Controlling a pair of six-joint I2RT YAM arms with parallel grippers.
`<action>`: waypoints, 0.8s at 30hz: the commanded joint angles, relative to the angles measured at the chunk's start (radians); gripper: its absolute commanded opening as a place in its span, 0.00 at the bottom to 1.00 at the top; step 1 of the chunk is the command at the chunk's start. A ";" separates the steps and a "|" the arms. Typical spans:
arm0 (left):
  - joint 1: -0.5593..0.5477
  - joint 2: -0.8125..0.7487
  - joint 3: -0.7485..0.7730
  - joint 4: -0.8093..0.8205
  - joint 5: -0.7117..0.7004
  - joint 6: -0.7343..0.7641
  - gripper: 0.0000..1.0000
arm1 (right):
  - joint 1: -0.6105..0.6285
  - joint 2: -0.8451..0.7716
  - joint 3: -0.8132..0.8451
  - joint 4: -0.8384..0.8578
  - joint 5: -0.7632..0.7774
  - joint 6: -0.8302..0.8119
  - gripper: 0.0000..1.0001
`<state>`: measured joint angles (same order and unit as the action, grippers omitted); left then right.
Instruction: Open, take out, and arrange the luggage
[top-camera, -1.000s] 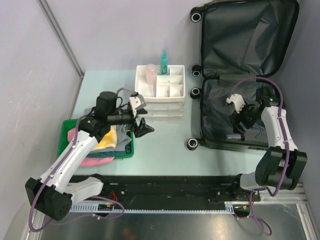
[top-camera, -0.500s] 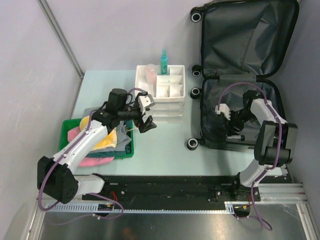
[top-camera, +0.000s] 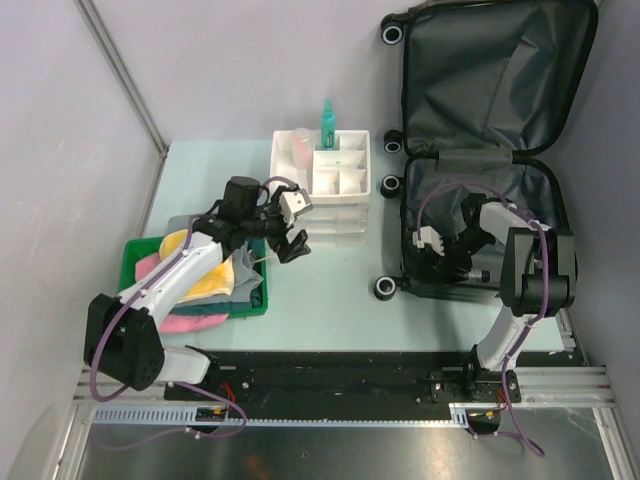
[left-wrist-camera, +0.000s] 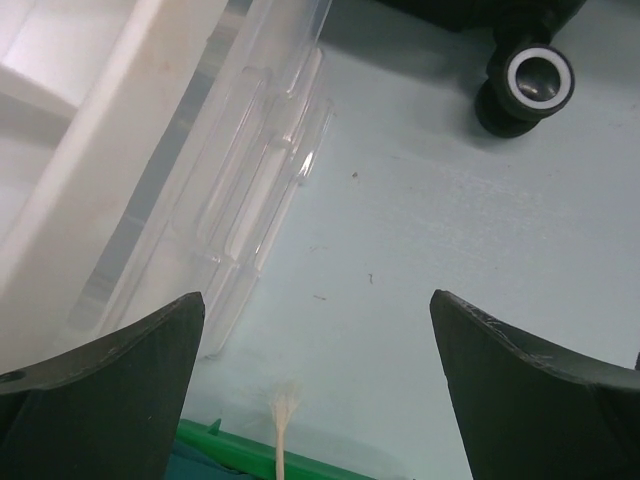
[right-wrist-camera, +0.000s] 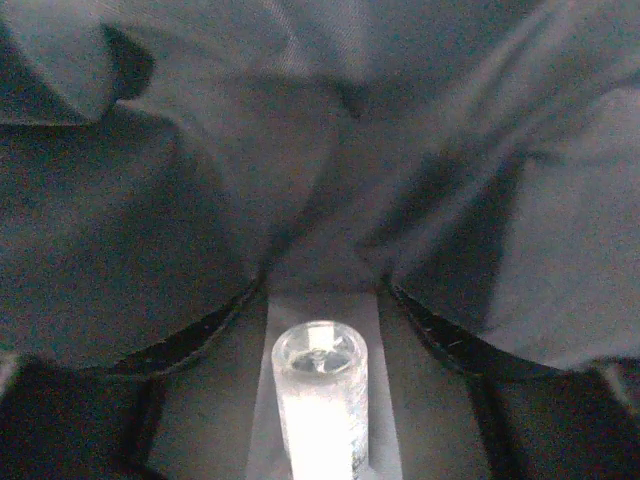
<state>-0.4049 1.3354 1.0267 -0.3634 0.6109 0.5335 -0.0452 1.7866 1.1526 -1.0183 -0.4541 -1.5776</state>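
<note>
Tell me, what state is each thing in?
Suitcase, open, lining showing.
Drawer box, drawers shut.
Green tray, piled with clothes.
Teal bottle, upright.
Clear bottle, inside the suitcase.
Left arm, jaws open, empty.
Right arm, jaws open around clear bottle.

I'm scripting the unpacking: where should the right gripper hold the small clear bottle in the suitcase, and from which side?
Probably take the clear bottle across its round body, just below its end, one finger on each curved flank. Come in as the right gripper now points: the bottle sits centred between its fingers, and folded lining blocks the far side.
</note>
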 joint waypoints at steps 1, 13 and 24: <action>0.028 0.037 0.044 0.040 -0.002 0.051 1.00 | 0.008 0.019 -0.048 0.116 0.069 -0.006 0.49; 0.043 0.128 0.115 0.064 -0.017 0.039 1.00 | -0.033 -0.141 -0.054 0.241 -0.031 0.134 0.00; 0.043 0.162 0.124 0.080 -0.019 0.025 1.00 | -0.151 -0.148 0.073 0.034 -0.054 0.101 0.54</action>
<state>-0.3698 1.4872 1.1019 -0.3290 0.5858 0.5320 -0.1665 1.6676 1.1812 -0.8532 -0.4896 -1.4216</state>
